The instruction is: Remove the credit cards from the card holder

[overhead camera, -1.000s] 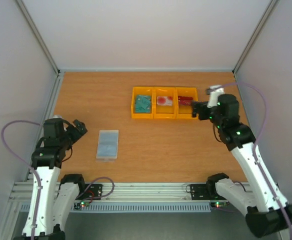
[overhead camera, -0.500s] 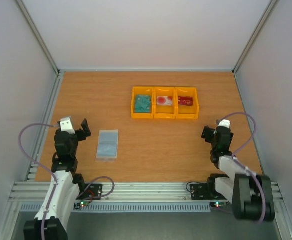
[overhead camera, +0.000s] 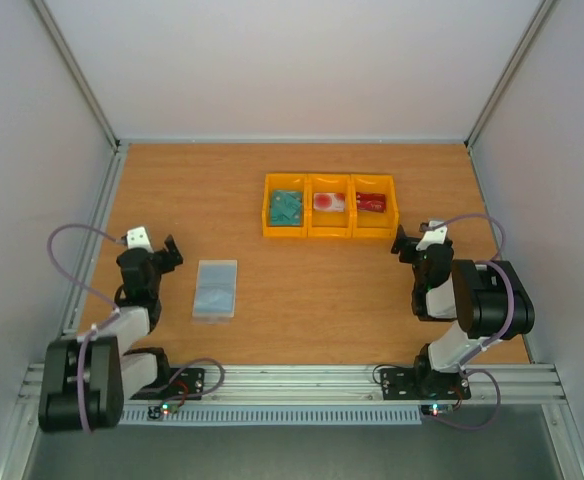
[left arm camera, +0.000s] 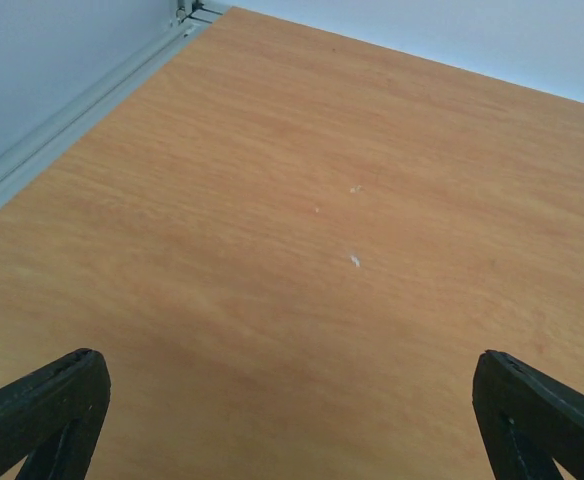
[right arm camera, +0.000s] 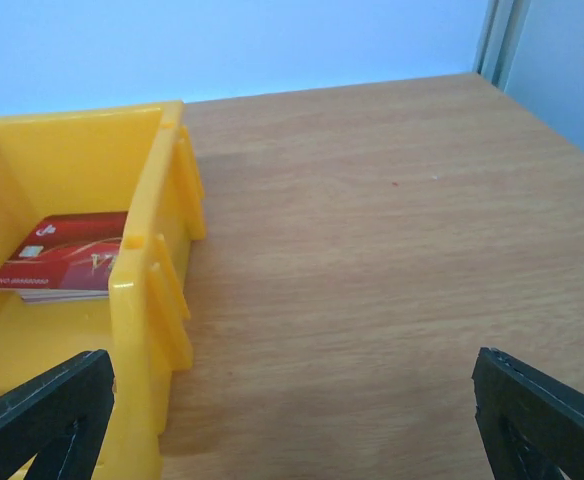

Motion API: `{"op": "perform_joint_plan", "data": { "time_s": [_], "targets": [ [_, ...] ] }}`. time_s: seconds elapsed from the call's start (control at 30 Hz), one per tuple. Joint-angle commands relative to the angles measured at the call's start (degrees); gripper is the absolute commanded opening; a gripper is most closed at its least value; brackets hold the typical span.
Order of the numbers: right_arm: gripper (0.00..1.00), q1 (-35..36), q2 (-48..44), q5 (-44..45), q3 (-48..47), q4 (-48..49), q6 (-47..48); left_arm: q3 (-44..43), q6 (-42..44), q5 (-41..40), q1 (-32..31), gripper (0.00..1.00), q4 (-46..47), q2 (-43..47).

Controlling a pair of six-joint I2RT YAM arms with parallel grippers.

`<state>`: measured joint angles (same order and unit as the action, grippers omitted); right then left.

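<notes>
The card holder (overhead camera: 215,290) lies flat on the table at the left, showing its grey-blue side. The credit cards sit in a yellow tray (overhead camera: 329,235): teal cards (overhead camera: 285,207), a pinkish red-and-white card (overhead camera: 330,201) and a dark red card (overhead camera: 371,202). My left gripper (overhead camera: 165,254) is open, low over the table just left of the holder, and its wrist view holds only bare wood between its fingertips (left arm camera: 57,395). The right gripper (overhead camera: 405,244) is open and empty, right of the tray. Its wrist view shows the dark red card (right arm camera: 67,260) in the tray's end compartment (right arm camera: 157,270).
The wooden table (overhead camera: 302,300) is closed in by white walls on three sides. A metal rail (overhead camera: 272,380) runs along the near edge, where both arm bases stand. The left wall's base strip (left arm camera: 72,120) runs close to the left gripper.
Both arms have folded back and down toward their bases. The right gripper has drawn away from the tray's right compartment, and the left one has dropped low beside the holder. Both stayed open.
</notes>
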<state>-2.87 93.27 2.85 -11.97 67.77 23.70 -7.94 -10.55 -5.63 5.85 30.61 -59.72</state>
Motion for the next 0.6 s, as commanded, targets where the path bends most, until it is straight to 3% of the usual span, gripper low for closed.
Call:
{"op": "perform_joint_plan", "data": {
  "time_s": [0.0, 0.1, 0.23, 0.33, 0.57],
  "targets": [
    [0.98, 0.24, -0.21, -0.56, -0.27, 5.23, 0.89, -8.14, -0.34, -5.16, 0.26, 0.99, 10.26, -11.01],
    [0.99, 0.24, -0.77, -1.48, -1.61, 2.14, 1.21, -12.64, 1.07, -1.40, 0.24, 0.99, 10.75, -17.10],
    [0.99, 0.24, -1.77, -4.95, -7.01, -8.48, 2.37, -10.22, 4.85, 7.55, -1.79, 0.99, 22.03, -22.92],
    [0.99, 0.24, -2.04, -6.54, -10.94, -17.53, 2.97, -9.29, 8.12, 7.08, -3.40, 0.99, 28.24, -27.36],
    [0.98, 0.24, -2.00, -6.24, -12.29, -20.05, 2.84, -12.81, 9.90, 8.47, -4.18, 0.99, 23.05, -28.43]
  ]
}}
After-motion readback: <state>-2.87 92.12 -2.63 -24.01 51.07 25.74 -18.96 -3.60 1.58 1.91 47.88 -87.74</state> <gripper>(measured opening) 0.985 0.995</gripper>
